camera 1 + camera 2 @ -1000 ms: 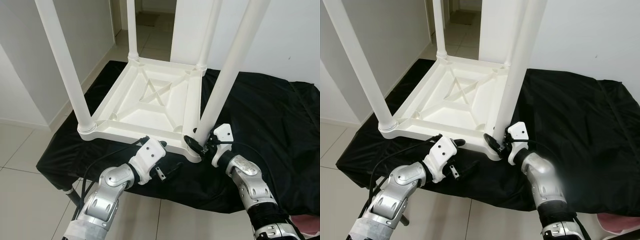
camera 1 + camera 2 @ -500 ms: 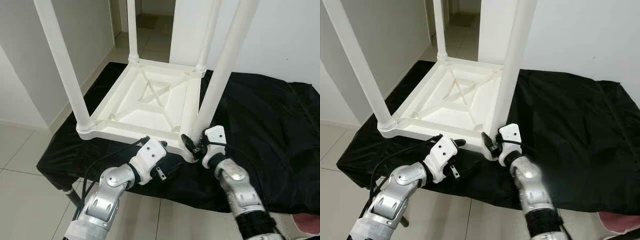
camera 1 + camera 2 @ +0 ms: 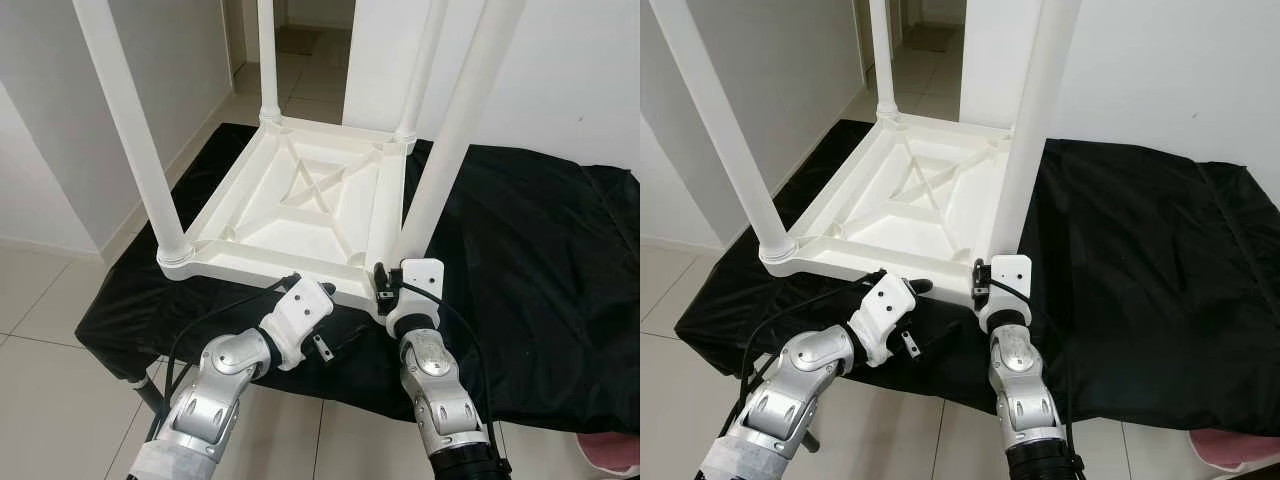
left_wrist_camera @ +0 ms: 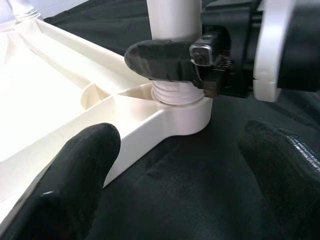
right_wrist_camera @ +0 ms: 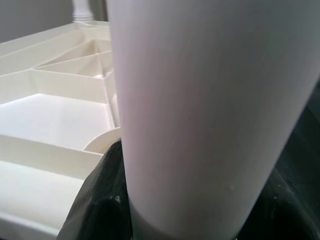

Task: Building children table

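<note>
Upturned white plastic children's table point(image 3: 300, 205) lies on black cloth point(image 3: 520, 250). Right gripper point(image 4: 172, 62) clamps its near white tubular leg point(image 3: 450, 130) at the socket. Left gripper point(image 3: 335, 345) gapes beside, empty. Rigid, smooth, probably light; grip low.

Support: low surface covered by a black cloth point(image 3: 520, 240), draped over its edges | On it: upturned white children table point(image 3: 300, 205), top face down, four legs pointing up | Below: pale tiled floor point(image 3: 60, 320)

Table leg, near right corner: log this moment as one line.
right pincer: shut on table leg at socket | left pincer: open, beside corner | table top: upside down on black cloth
</note>
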`<state>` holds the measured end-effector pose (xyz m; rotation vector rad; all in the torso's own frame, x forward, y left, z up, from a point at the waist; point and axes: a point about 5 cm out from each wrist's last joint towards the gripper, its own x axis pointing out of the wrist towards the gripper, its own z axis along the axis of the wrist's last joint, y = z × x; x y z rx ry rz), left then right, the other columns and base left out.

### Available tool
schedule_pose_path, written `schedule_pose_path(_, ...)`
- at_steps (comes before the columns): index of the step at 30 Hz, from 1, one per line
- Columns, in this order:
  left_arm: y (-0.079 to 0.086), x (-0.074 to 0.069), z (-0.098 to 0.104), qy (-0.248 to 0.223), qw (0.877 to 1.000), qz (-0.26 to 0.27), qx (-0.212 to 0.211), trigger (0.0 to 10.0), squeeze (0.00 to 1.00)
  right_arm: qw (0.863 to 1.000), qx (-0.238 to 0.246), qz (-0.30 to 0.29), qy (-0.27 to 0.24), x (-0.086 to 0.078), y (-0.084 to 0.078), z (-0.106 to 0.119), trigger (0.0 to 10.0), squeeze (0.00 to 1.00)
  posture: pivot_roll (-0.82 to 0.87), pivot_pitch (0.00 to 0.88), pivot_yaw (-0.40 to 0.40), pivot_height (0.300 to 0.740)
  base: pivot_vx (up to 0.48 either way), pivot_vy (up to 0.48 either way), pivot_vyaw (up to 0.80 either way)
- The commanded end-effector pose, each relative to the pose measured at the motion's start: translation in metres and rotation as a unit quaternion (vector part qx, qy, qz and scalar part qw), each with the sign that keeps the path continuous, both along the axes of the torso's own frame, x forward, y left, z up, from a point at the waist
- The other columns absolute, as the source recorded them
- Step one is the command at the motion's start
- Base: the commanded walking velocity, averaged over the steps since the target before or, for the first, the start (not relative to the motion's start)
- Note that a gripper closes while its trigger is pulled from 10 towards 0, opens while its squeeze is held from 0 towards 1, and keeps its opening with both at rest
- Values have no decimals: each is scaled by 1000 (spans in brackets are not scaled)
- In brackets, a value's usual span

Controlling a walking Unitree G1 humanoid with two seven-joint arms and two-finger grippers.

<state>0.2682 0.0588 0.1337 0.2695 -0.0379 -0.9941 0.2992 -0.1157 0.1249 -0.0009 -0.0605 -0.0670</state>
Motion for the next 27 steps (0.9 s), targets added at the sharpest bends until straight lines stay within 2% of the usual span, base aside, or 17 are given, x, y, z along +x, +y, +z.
schedule_pose_path(1,2,2,-4,1,999,32,0,10000,0,999,2,-35,33,0,-4,-12,10000,0,-7,8,-13,740,0,0,0)
schedule_pose_path(7,5,3,-3,2,999,47,-5,10000,0,999,19,-27,35,-3,4,-11,10000,0,4,7,-21,740,0,0,0)
schedule_pose_path(8,5,3,-3,2,999,47,-5,10000,0,999,23,-22,31,-3,4,-10,10000,412,4,7,-21,740,0,0,0)
schedule_pose_path(9,4,2,-4,3,999,46,-4,10000,0,999,31,-13,21,-4,4,-7,10000,1000,2,7,-22,740,0,0,0)
schedule_pose_path(14,2,1,-5,4,999,43,-4,10000,0,999,36,1,-4,-4,0,0,10000,1000,0,8,-22,740,0,0,0)
schedule_pose_path(18,2,2,-4,3,999,41,-5,10000,0,999,34,21,-5,-4,-3,0,10000,1000,0,8,-22,740,0,0,0)
schedule_pose_path(19,1,2,-5,3,999,41,-5,10000,0,999,33,34,-9,-6,-7,1,10000,0,-12,7,-20,740,0,0,0)
schedule_pose_path(23,1,2,-5,4,999,38,-5,10000,0,996,30,77,-17,-9,-14,2,10000,0,-15,7,-20,740,0,0,0)
schedule_pose_path(25,1,2,-5,4,999,38,-5,10000,0,996,30,77,-17,-9,-14,2,10000,0,-15,7,-20,740,0,0,0)
schedule_pose_path(27,0,2,-5,4,999,37,-5,10000,0,993,19,116,-20,-11,-24,2,10000,0,-21,7,-20,740,0,0,0)
